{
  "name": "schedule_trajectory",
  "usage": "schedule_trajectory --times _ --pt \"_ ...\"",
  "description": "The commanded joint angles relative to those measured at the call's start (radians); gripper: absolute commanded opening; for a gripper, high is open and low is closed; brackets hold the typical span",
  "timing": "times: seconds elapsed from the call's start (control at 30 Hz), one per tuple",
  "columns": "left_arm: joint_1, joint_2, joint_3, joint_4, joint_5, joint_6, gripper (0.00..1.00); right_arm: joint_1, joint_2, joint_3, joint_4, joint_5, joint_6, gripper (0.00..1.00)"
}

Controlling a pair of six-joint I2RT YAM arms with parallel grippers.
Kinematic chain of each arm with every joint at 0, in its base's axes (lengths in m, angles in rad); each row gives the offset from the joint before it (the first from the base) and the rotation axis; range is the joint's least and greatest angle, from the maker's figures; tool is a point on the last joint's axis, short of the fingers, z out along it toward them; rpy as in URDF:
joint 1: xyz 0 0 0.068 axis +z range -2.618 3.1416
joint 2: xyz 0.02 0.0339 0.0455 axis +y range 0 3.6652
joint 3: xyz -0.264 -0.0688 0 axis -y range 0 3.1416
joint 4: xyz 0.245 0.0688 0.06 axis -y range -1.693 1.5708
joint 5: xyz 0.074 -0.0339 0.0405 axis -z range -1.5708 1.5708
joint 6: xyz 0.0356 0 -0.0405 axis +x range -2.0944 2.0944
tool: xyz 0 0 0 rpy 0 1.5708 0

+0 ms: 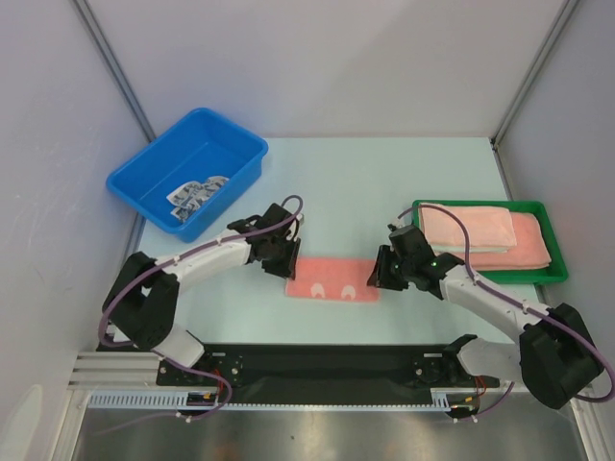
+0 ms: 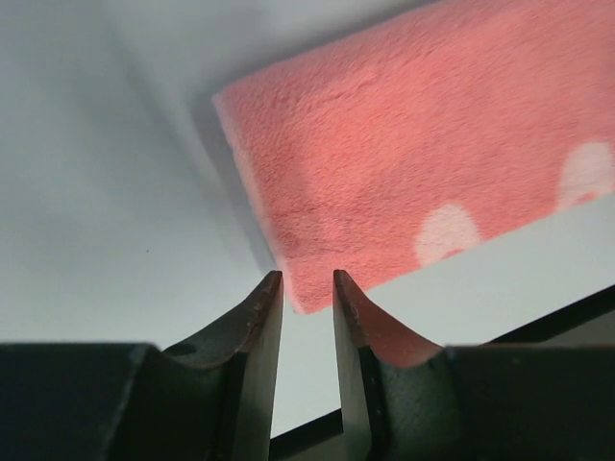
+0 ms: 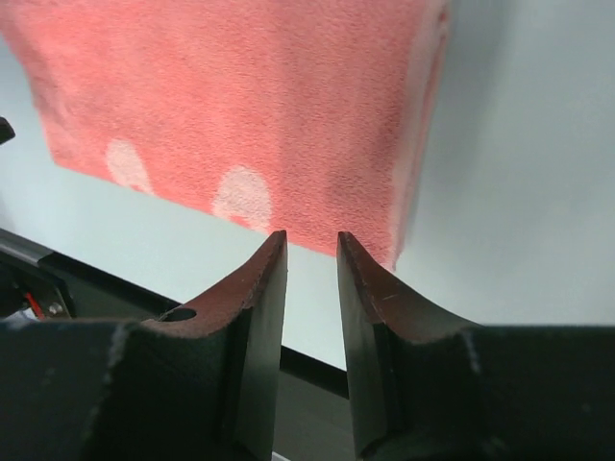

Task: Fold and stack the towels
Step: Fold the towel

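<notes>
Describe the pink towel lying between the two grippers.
The pink towel is salmon, fleecy-looking, folded into a long rectangle. Pale oval marks sit along its near edge. It lies flat on the pale table, the left gripper at its left end and the right gripper at its right, fingers slightly apart, not clamping it.

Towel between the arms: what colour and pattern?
Salmon-pink towel with white rounded patches; left wrist view best.

Narrowly parted left pincer (image 2: 307,279) hovers at pink towel (image 2: 413,154) corner.
</notes>
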Motion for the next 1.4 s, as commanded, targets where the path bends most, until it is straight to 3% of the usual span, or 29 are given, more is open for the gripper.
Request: schedule_trajectory --times 0.0,0.13,0.3,0.53,0.7,1.03,1.23,1.37 --pt "-0.004 -0.083 0.048 0.019 0.01 -0.048 0.33 0.006 -0.017 0.017 0.029 -0.066 0.02 0.32" --pt "-0.004 -0.106 -0.053 0.148 0.078 -0.075 0.33 0.011 0.0 -0.07 0.113 -0.076 0.041 0.32" --pt "-0.004 -0.023 -0.114 0.175 -0.004 -0.075 0.31 0.011 0.023 -0.131 0.161 -0.076 0.054 0.32" --pt "-0.001 -0.018 -0.058 0.123 -0.037 -0.069 0.35 0.012 -0.038 -0.043 -0.004 -0.074 -0.009 0.35" --pt "0.026 -0.041 0.019 0.069 -0.046 -0.034 0.39 -0.012 -0.083 -0.012 -0.02 -0.014 -0.04 0.45" --pt "0.166 -0.121 0.048 0.073 0.012 0.033 0.39 -0.162 0.132 0.039 0.084 -0.066 -0.159 0.54" --pt "0.246 -0.183 0.048 0.103 0.13 0.05 0.39 -0.13 0.194 -0.016 0.195 -0.119 -0.153 0.53" --pt "0.253 -0.21 0.054 0.098 0.121 0.067 0.4 -0.1 0.23 -0.033 0.216 -0.094 -0.127 0.49"
